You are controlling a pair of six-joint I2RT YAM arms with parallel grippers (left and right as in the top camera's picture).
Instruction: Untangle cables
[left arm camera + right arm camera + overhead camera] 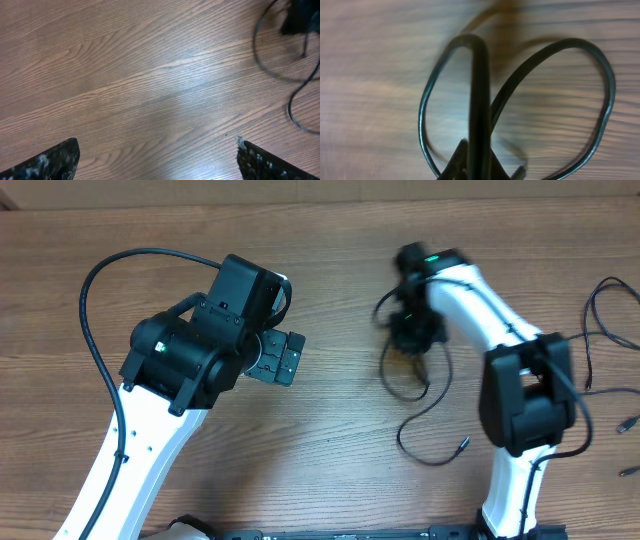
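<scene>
The left gripper (283, 360) hovers over the brown wood-grain tabletop (330, 470) with its jaws spread wide, and the nearest cord lies well off to its right. The right gripper (410, 330) is pinched closed on a thin black looped cable (479, 100). The loops fan out just ahead of its fingertips and trail below it to a small plug end (463, 444). More thin black cords (605, 330) lie loose, well apart on its right.
</scene>
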